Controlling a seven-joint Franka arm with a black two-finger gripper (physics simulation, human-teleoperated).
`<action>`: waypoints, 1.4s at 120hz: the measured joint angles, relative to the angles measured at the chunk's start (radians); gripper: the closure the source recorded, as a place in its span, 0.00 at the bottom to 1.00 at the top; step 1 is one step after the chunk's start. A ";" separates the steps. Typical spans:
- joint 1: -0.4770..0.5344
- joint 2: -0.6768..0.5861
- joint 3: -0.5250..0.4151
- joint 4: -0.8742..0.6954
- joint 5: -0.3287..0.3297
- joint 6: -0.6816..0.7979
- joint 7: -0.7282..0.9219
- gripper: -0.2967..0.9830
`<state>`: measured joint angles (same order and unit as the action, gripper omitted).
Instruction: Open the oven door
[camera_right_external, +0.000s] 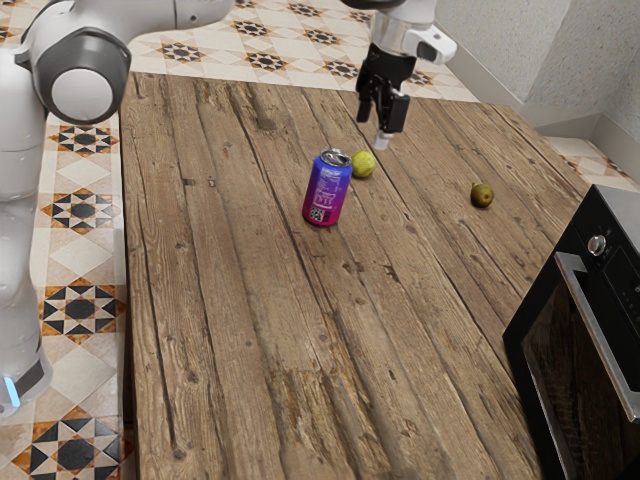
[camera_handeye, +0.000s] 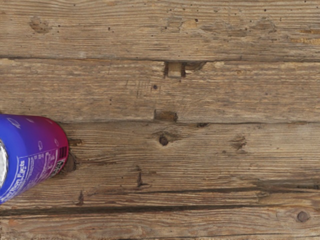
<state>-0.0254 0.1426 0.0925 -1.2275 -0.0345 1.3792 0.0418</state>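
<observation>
My gripper (camera_right_external: 375, 128) hangs above the table's far part, its fingers apart and nothing between them. At the exterior view's right edge stands the black oven (camera_right_external: 567, 240), well away from the gripper. Its door (camera_right_external: 575, 370) looks shut, with a dark window and a long metal handle (camera_right_external: 597, 325) running along it. A round silver knob (camera_right_external: 597, 245) sits on the oven's front near the handle's far end.
A blue and pink can (camera_right_external: 327, 190) stands upright on the wooden table (camera_right_external: 250, 300), with a yellow-green fruit (camera_right_external: 363, 165) beside it. A brownish fruit (camera_right_external: 482, 195) lies between gripper and oven. In the wrist view the can (camera_handeye: 32, 150) is partly visible.
</observation>
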 joint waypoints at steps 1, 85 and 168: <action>0.000 0.000 0.000 0.000 0.001 -0.001 -0.002 0.23; -0.031 -0.067 -0.461 0.100 0.249 0.274 0.513 0.23; -0.461 -0.028 -0.208 -0.141 0.241 0.879 0.996 0.23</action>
<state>-0.4862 0.1142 -0.1158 -1.3686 0.2061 2.2586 1.0379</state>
